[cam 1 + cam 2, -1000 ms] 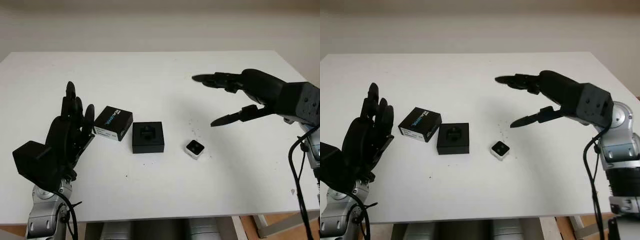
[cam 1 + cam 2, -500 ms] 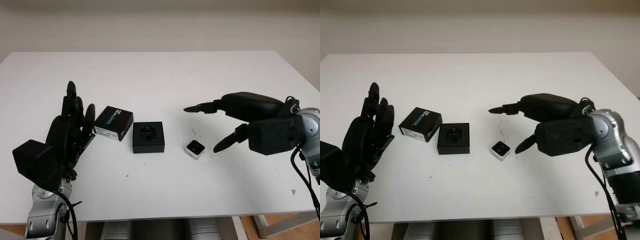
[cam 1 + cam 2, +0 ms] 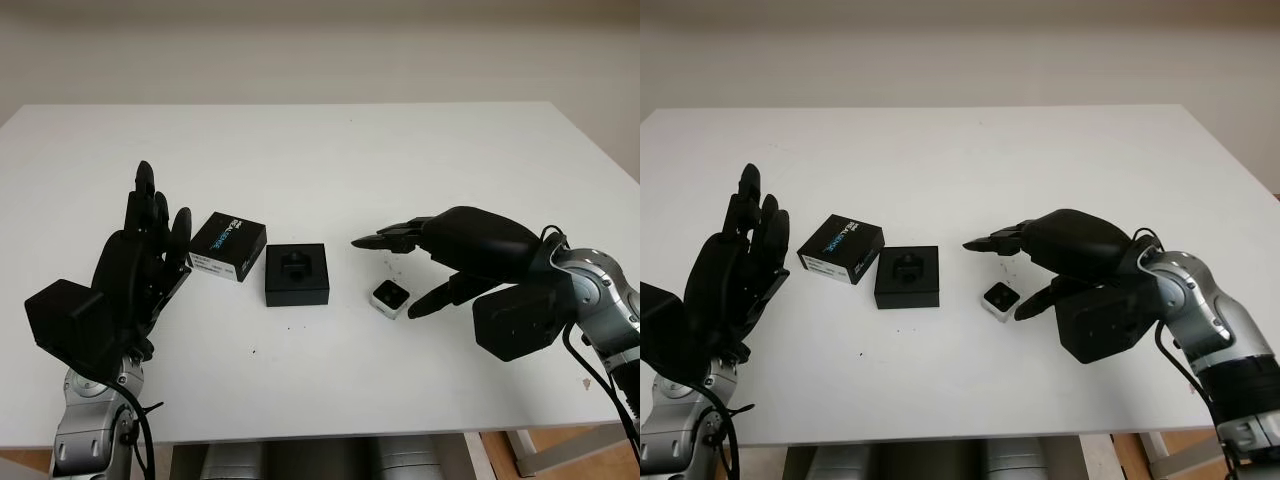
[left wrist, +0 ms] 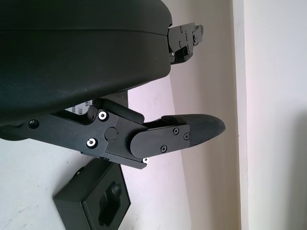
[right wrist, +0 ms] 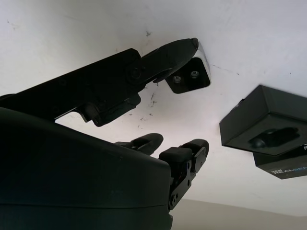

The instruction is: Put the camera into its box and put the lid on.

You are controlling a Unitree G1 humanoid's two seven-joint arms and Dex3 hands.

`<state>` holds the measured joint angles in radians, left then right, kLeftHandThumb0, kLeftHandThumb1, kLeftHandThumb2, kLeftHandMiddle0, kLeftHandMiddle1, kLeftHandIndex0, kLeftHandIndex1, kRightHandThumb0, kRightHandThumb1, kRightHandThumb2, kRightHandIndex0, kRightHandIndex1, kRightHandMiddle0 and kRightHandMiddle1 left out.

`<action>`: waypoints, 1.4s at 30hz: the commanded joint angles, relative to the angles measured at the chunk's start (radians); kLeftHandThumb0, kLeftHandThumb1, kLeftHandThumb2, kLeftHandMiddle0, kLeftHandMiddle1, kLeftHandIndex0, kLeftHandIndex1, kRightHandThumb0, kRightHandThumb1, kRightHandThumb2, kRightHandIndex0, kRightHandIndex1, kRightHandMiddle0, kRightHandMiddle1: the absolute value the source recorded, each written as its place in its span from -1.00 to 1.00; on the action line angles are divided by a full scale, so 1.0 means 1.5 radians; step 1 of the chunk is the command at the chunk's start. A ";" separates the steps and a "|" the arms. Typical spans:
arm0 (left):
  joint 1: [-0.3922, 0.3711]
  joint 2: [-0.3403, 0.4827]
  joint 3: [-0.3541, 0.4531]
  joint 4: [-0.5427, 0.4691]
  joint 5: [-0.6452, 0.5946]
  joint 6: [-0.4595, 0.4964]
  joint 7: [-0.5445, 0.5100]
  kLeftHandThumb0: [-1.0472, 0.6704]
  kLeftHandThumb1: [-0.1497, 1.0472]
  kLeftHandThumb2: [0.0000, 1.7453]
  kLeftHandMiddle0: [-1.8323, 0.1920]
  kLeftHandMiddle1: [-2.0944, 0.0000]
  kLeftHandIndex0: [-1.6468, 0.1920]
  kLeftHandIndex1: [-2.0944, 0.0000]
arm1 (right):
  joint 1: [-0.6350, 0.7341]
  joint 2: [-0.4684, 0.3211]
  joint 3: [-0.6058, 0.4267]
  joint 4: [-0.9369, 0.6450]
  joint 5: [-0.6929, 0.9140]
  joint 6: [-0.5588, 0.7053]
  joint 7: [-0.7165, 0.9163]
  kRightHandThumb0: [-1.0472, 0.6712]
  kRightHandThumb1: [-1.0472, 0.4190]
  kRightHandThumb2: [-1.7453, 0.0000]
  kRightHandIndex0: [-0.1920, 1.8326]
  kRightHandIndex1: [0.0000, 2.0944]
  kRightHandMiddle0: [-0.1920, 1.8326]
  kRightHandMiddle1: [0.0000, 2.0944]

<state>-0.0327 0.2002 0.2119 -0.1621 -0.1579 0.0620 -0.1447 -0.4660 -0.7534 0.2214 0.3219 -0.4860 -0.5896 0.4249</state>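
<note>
Both eye views look forward and down from the head onto the desk (image 3: pixel 330 150), a little apart, sharing the whole desktop. Each wrist view sits very close behind its own hand, looking past it at the box (image 4: pixel 93 203) (image 5: pixel 268 127).

Soft, even, diffuse light falls on the white rectangular desk (image 3: pixel 330 150), bright with no glare. Shadows are faint and short: a pale one lies under the black three-fingered right hand (image 3: pixel 405 275) at centre right. Head views are fairly sharp; the wrist views' near black shells are dark and featureless.
</note>
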 commanded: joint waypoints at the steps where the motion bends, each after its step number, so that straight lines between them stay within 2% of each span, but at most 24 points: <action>1: -0.013 0.006 0.001 -0.003 0.000 0.001 0.001 -0.50 1.00 -0.37 1.00 1.00 1.00 1.00 | -0.015 0.002 0.000 0.014 -0.005 -0.016 -0.015 -0.38 -0.75 0.94 -0.33 -0.80 -0.35 -0.84; 3: -0.014 0.005 0.001 -0.005 0.002 0.006 0.005 -0.50 1.00 -0.38 1.00 1.00 1.00 1.00 | -0.018 0.000 0.002 0.025 -0.014 -0.026 -0.026 -0.38 -0.74 0.94 -0.33 -0.73 -0.35 -0.79; 6: -0.014 0.005 0.001 -0.005 0.001 0.005 0.006 -0.51 1.00 -0.39 1.00 1.00 1.00 1.00 | -0.020 -0.005 0.005 0.031 -0.023 -0.030 -0.028 -0.37 -0.74 0.94 -0.55 -0.31 -0.50 -0.51; 8: -0.013 0.006 -0.001 -0.010 0.006 0.012 0.011 -0.51 1.00 -0.39 1.00 1.00 1.00 1.00 | -0.021 -0.008 0.004 0.036 -0.023 -0.036 -0.026 -0.37 -0.74 0.94 -0.61 -0.19 -0.55 -0.43; 15: -0.014 0.006 0.001 0.001 0.001 -0.003 0.002 -0.50 1.00 -0.37 1.00 1.00 1.00 1.00 | -0.024 -0.012 0.006 0.040 -0.037 -0.036 -0.025 -0.37 -0.74 0.94 -0.68 -0.13 -0.60 -0.37; 23: -0.010 0.006 0.002 0.000 0.001 -0.007 0.000 -0.50 1.00 -0.37 1.00 1.00 1.00 1.00 | -0.033 0.001 0.017 0.080 -0.075 -0.056 -0.080 -0.38 -0.73 0.94 -0.67 -0.10 -0.58 -0.32; 29: -0.008 0.006 0.001 -0.002 0.008 -0.008 0.006 -0.49 1.00 -0.37 1.00 1.00 1.00 1.00 | -0.036 0.003 0.031 0.101 -0.109 -0.063 -0.134 -0.39 -0.75 0.94 -0.73 -0.13 -0.59 -0.32; 31: -0.008 0.006 0.000 -0.003 0.008 -0.009 0.006 -0.49 1.00 -0.36 1.00 1.00 1.00 1.00 | -0.037 0.003 0.035 0.106 -0.121 -0.065 -0.153 -0.39 -0.75 0.94 -0.74 -0.21 -0.59 -0.34; 36: -0.006 0.008 0.000 -0.005 0.006 -0.001 0.003 -0.50 1.00 -0.36 1.00 1.00 1.00 1.00 | -0.040 0.007 0.044 0.123 -0.147 -0.071 -0.197 -0.41 -0.78 0.94 -0.67 -0.60 -0.57 -0.42; 42: -0.006 0.006 0.002 -0.008 0.003 0.004 0.005 -0.50 1.00 -0.38 1.00 1.00 1.00 1.00 | -0.049 0.007 0.058 0.148 -0.164 -0.081 -0.236 -0.42 -0.77 0.94 -0.66 -0.73 -0.52 -0.41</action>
<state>-0.0366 0.2007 0.2134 -0.1619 -0.1551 0.0653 -0.1363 -0.5165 -0.7459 0.3032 0.5389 -0.7279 -0.7029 0.0851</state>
